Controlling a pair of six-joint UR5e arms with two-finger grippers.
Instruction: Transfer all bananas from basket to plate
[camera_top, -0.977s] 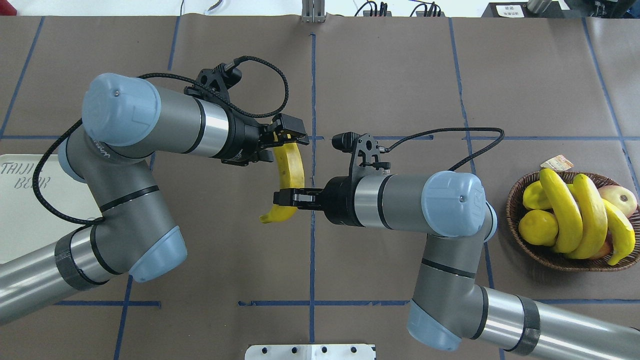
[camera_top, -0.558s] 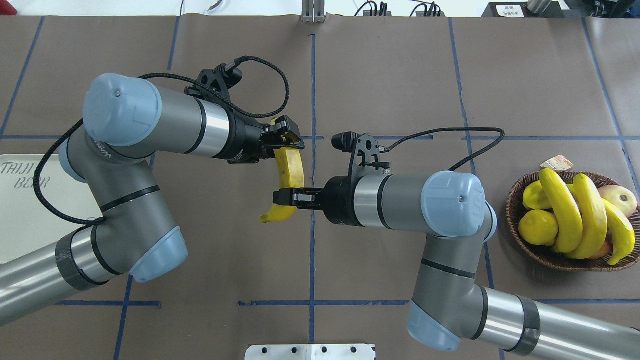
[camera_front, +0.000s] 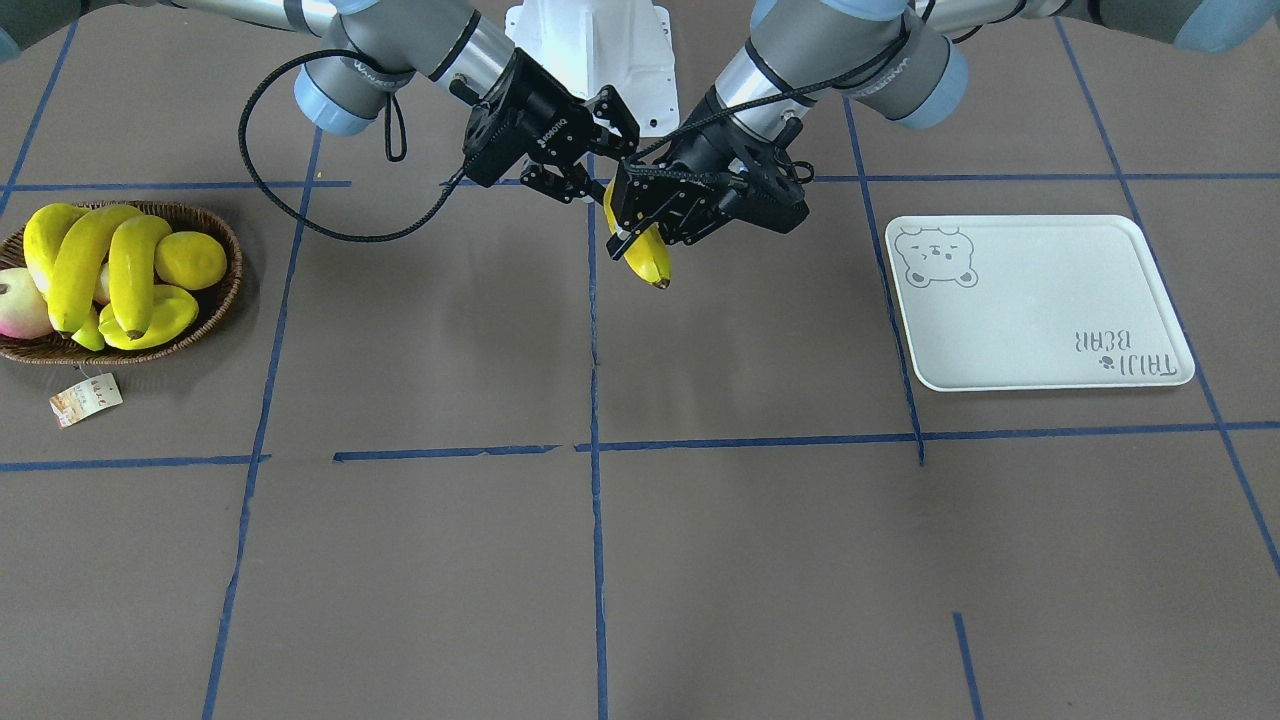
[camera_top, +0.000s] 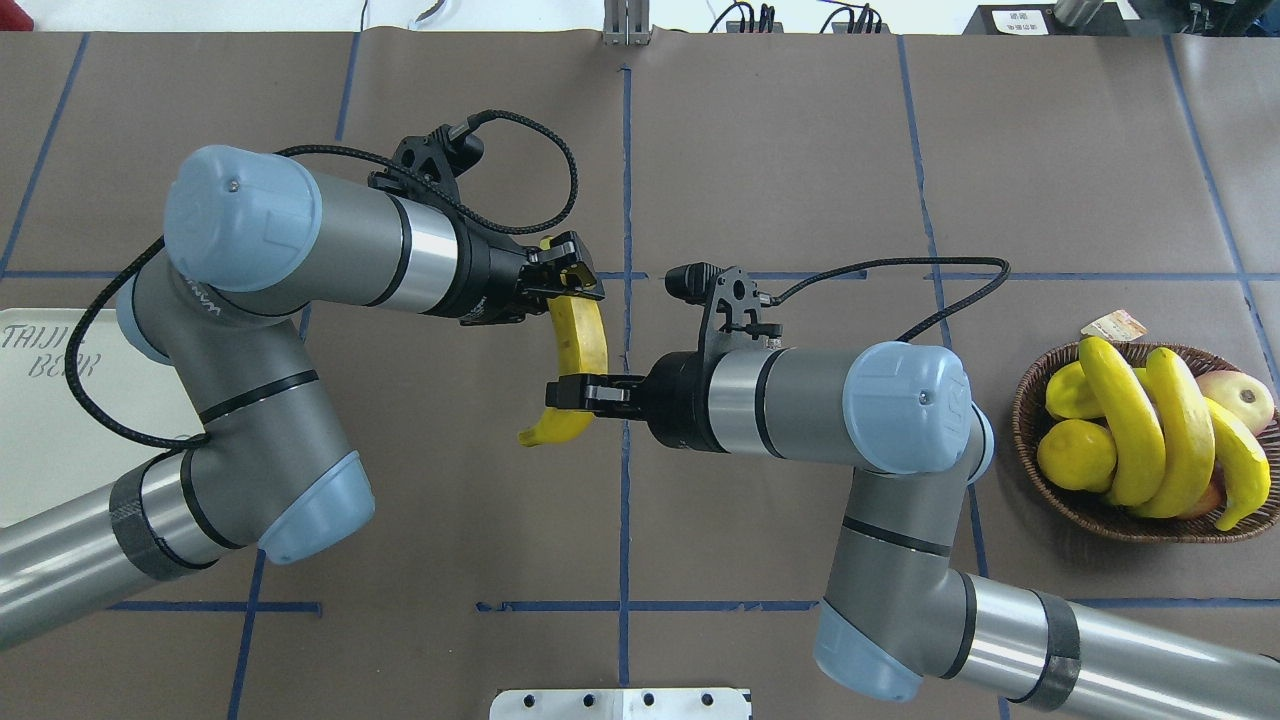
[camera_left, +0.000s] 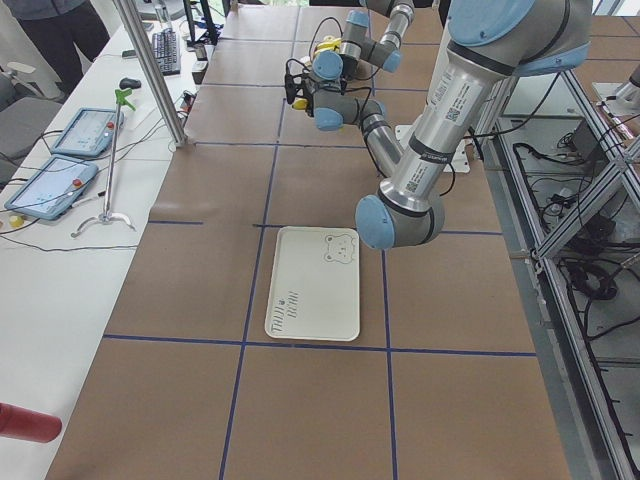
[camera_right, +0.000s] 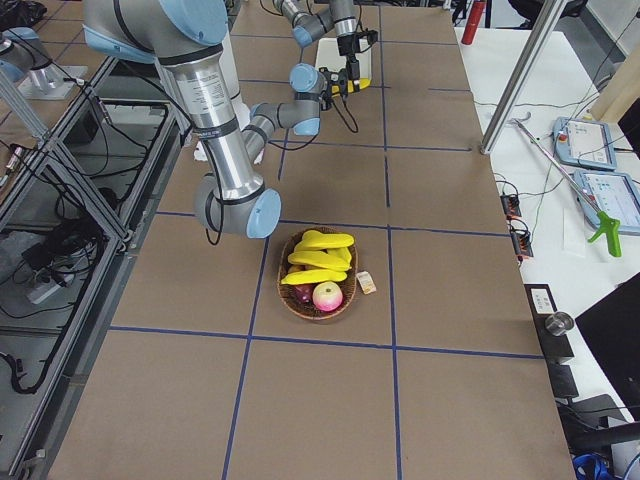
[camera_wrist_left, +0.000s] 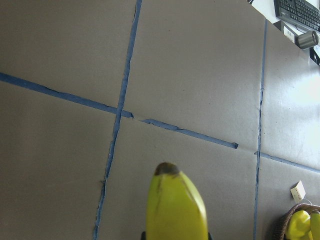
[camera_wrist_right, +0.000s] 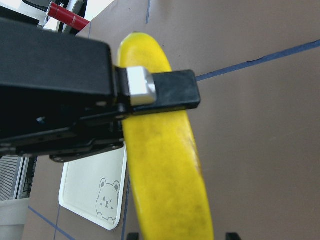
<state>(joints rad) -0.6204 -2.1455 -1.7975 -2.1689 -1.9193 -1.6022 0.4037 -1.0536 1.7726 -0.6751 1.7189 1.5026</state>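
Left claw (camera_top: 572, 280) is clamped across the far end of a banana (camera_top: 583, 335), whose dark tip pokes out just past the fingers in the left wrist view; right claw (camera_top: 572, 392) is opening around the same banana nearer its other end, and the short curved remainder sticks out toward the robot's left; the two claws meet over the middle of the table (camera_top: 780, 150), and the banana is held up off the surface, beside a blue tape line. Out on the robot's left lies the plate (camera_front: 1040, 300), white and flat on the table, a bear face printed in one corner; well apart on the robot's right sits the basket (camera_top: 1120, 522), where three more bananas (camera_top: 1130, 420) lie side by side over a round yellow fruit (camera_top: 1075, 455) and a pink-and-cream fruit (camera_top: 1240, 395); a paper tag (camera_top: 1113, 325) lies just beyond the rim.
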